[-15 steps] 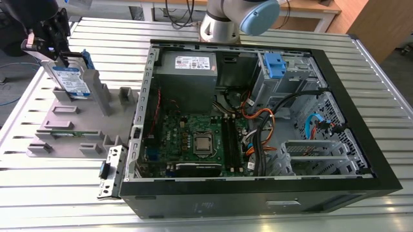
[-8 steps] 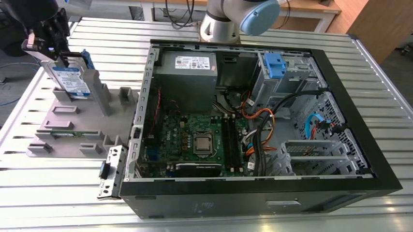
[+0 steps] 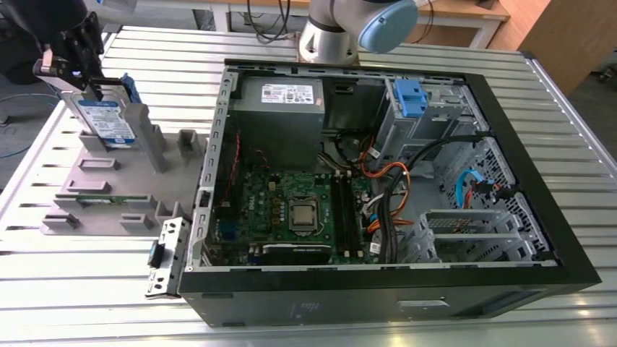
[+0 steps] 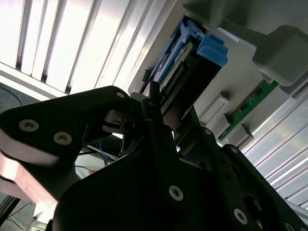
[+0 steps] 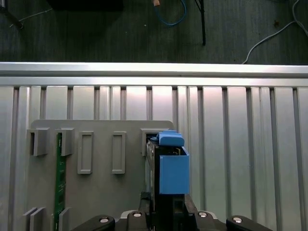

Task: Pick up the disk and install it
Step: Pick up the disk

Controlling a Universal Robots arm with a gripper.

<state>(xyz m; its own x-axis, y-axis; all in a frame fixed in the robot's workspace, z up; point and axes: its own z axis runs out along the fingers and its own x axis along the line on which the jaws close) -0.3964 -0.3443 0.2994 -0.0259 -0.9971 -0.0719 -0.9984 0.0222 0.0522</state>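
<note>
Pick-up step in hand: the claw [image 3: 85, 76] grips the top edge of the disk [image 3: 106, 119]. The disk stands on end in a slot of the grey rack [image 3: 106, 181] on the slatted desk [image 3: 58, 289]. In the exterior view it is at about ten o'clock from the open computer case [image 3: 386, 289]. In the first wrist view the disk's blue frame [image 5: 173, 171] runs straight out from the claw, and from my console I judge the jaws closed on it, not merely flanking it. The disk's lower end seems to sit between the rack's posts, and nothing is installed yet. The drive cage with the blue latch [image 3: 410, 97] sits at one o'clock inside the case, well apart from the disk. Freeing the disk calls for a straight pull along the slot, since the posts stand just beside its faces.
</note>
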